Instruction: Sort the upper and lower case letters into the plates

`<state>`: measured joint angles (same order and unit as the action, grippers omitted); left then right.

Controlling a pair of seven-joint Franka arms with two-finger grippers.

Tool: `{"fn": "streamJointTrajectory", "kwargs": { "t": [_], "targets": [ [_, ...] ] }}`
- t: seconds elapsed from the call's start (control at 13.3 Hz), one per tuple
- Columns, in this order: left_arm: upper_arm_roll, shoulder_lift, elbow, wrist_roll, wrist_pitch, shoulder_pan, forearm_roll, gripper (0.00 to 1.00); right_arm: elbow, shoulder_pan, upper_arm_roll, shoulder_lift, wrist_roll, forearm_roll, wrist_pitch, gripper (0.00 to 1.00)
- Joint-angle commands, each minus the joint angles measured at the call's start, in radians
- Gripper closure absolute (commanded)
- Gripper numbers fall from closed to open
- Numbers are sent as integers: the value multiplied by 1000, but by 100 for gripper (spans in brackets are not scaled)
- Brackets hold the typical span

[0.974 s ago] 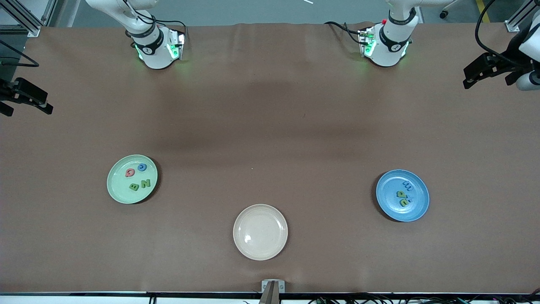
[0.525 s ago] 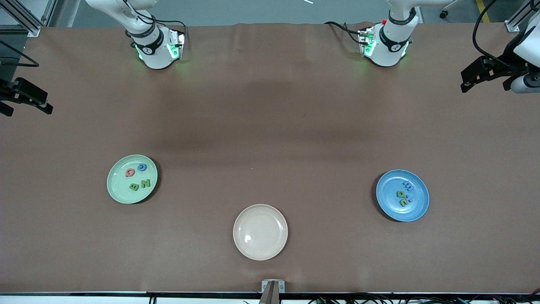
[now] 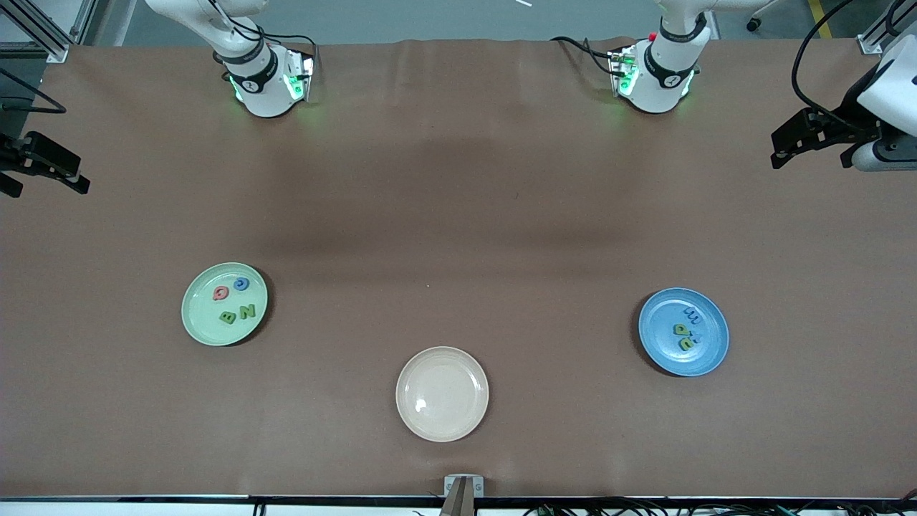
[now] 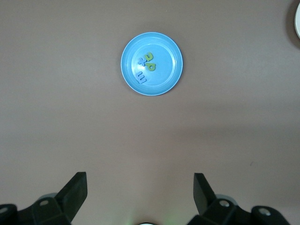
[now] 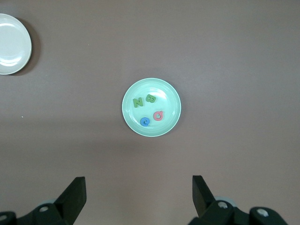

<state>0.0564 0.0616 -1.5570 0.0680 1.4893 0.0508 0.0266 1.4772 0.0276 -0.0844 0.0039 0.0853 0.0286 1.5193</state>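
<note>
L pincer (image 4: 139,197): open, empty, up over surface (image 3: 458,179) at L arm's end, above bare cloth. R pincer (image 5: 138,197): open, empty, up over R arm's end; waiting. Blue plate (image 3: 683,332) w/ 4 letters (image 3: 684,330): nearer front cam than L pincer, L arm closest. Mint plate (image 3: 224,304) w/ 4 letters (image 3: 233,301): R arm closest. Beige plate (image 3: 442,393) between, nearest cam, bare. No loose letters seen; sorting judged done.

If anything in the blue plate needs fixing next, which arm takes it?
Probably the left: the blue plate lies at its end, centred in its wrist view, left gripper open. The right gripper, also open, faces the green plate.
</note>
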Motion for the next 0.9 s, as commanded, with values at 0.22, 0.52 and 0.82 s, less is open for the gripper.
{"fn": "streamJointTrajectory", "kwargs": {
  "t": [0.22, 0.52, 0.82],
  "targets": [
    [0, 9, 3, -45, 8, -2, -4, 0, -12, -18, 15, -1, 13, -15, -13, 0],
    [-1, -12, 24, -43, 8, -8, -8, 0, -12, -18, 15, -1, 13, -15, -13, 0],
    [-3, -13, 34, -36, -4, -6, -4, 0, -12, -18, 15, -1, 13, -15, -14, 0]
  ]
}}
